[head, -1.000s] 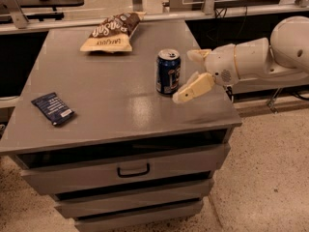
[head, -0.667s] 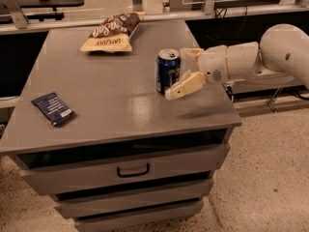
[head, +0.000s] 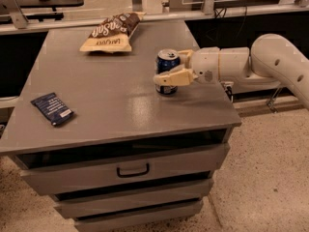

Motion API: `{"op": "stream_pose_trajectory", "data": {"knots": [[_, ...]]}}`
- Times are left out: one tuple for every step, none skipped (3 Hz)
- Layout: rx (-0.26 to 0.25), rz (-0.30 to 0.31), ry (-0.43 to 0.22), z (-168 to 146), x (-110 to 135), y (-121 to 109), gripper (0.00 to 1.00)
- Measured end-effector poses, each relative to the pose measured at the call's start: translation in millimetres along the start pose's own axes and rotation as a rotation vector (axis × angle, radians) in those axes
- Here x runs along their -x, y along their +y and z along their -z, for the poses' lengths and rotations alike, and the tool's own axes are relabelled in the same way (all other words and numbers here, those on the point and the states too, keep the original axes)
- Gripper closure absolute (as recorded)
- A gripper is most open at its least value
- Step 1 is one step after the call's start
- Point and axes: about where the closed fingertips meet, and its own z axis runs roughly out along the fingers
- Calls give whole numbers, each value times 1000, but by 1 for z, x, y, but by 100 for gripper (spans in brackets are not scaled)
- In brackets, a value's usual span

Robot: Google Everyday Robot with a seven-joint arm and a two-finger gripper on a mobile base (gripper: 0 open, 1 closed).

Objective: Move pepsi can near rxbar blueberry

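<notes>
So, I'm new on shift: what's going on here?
The robot's white gripper is at the small upright blue Pepsi can, which stands on the grey cabinet top near its right edge. The flat dark-blue bar wrapper lies at the left edge, and a brown-and-cream chip bag lies at the back. The can is not yet near the bar.

Pepsi can (head: 166, 62): blue, silver-topped, upright near the tabletop's right edge, at the gripper (head: 170, 67). Rxbar blueberry (head: 52, 108): dark-blue wrapper, flat near the left edge, well apart.
</notes>
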Motion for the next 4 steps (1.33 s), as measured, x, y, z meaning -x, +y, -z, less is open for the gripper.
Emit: {"op": "stream_pose_trajectory", "data": {"knots": [[-16, 23, -44, 8, 13, -6, 61], [-64, 56, -63, 37, 43, -15, 85], [-59, 57, -64, 34, 43, -14, 100], [-24, 56, -94, 10, 50, -3, 100]]}}
